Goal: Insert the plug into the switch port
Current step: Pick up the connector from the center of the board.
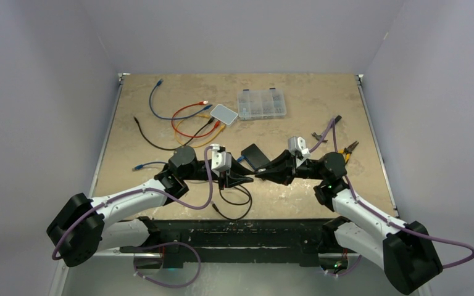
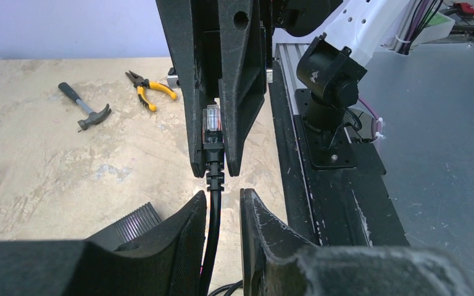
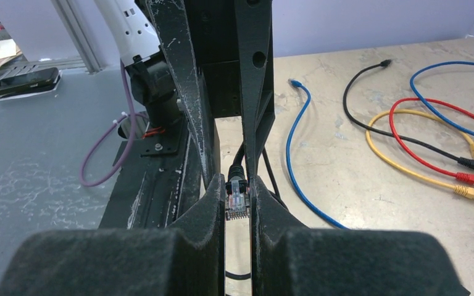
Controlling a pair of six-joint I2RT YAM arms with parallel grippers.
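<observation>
The right gripper [image 3: 237, 188] pinches the plug [image 3: 237, 205] firmly at its tips. The left gripper [image 2: 223, 197], facing it tip to tip, straddles the cable [image 2: 211, 240] with its jaws slightly parted. The plug is secured. The switch [image 1: 224, 113] lies well beyond both grippers, and insertion is not yet done.
</observation>
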